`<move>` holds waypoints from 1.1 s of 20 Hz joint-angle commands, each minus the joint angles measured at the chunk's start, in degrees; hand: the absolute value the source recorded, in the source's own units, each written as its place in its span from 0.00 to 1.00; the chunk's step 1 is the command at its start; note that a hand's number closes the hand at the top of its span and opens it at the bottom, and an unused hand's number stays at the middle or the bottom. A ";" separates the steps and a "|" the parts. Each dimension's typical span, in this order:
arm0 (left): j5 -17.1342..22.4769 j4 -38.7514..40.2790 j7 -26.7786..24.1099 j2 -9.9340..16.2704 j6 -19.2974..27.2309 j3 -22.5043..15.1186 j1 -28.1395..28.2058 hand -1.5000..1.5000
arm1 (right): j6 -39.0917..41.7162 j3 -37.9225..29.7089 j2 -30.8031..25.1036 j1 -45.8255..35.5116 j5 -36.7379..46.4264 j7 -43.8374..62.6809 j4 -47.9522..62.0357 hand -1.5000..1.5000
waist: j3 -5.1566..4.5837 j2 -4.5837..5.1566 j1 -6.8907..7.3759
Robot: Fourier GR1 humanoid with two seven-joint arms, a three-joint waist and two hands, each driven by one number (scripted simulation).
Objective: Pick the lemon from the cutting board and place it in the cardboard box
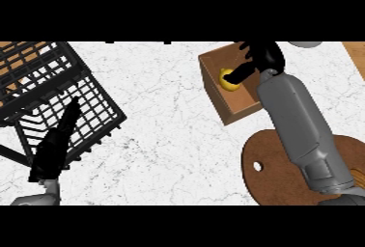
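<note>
Right hand is up over the cardboard box, with its grey forearm running down from there and crossing over the cutting board below the box. One finger reaches down into the box and sits right against the lemon, which shows as a yellow shape between the black finger and the box's left inner wall. Looks like the hand is open, with one finger reaching over the lemon. Much of the fruit shows, but I can't say whether it touches the box floor or hangs just above it. Either way, the lemon is inside the box opening, close to the box's left wall, and off the cutting board entirely. The cutting board is the round brown wooden one just below the box, with a little hole near its left edge, and its right half is covered by the forearm. Left hand is well to the left of the box, fingers straight and together, pointing up and lying over the lower edge of a black wire basket, holding nothing. That basket sits far left of the box on the white marble counter, which stretches bare between basket and box.
</note>
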 commanded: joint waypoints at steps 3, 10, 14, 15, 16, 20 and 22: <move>-1.13 -0.15 1.35 -1.42 0.52 -1.24 1.21 0.50 | -6.83 -4.77 1.63 -5.80 -1.94 -7.18 13.30 0.00 | -0.37 0.32 0.27; -1.91 1.25 -0.72 -2.00 0.88 -1.65 1.97 0.50 | -19.00 -14.73 2.53 -5.75 -10.49 -12.12 8.95 0.00 | -0.36 0.30 -0.01; -0.70 1.44 0.57 -1.67 0.45 -0.24 1.61 0.50 | -14.64 -21.31 -1.41 -3.83 -19.17 -18.98 6.27 0.00 | -0.35 -0.01 -1.05; -0.52 1.42 1.33 -0.75 0.05 0.46 -0.46 0.50 | -15.48 -22.78 0.14 -3.16 -21.28 -21.91 6.91 0.00 | -0.33 0.16 -0.81; 1.73 0.84 1.69 1.04 -1.97 2.43 0.04 0.50 | -13.38 -24.21 -2.27 -3.16 -22.96 -21.08 5.60 0.00 | -0.34 -0.06 -1.12; 1.18 0.63 -0.69 0.36 -1.63 2.00 3.62 0.50 | -12.85 -27.38 -7.31 -0.25 -25.82 -21.04 4.10 0.00 | -0.39 -0.26 -1.39; -0.57 0.65 -0.89 -1.10 0.43 0.92 2.80 0.50 | -11.52 -30.13 -12.15 0.97 -27.58 -21.85 4.77 0.00 | -0.37 -0.10 -1.39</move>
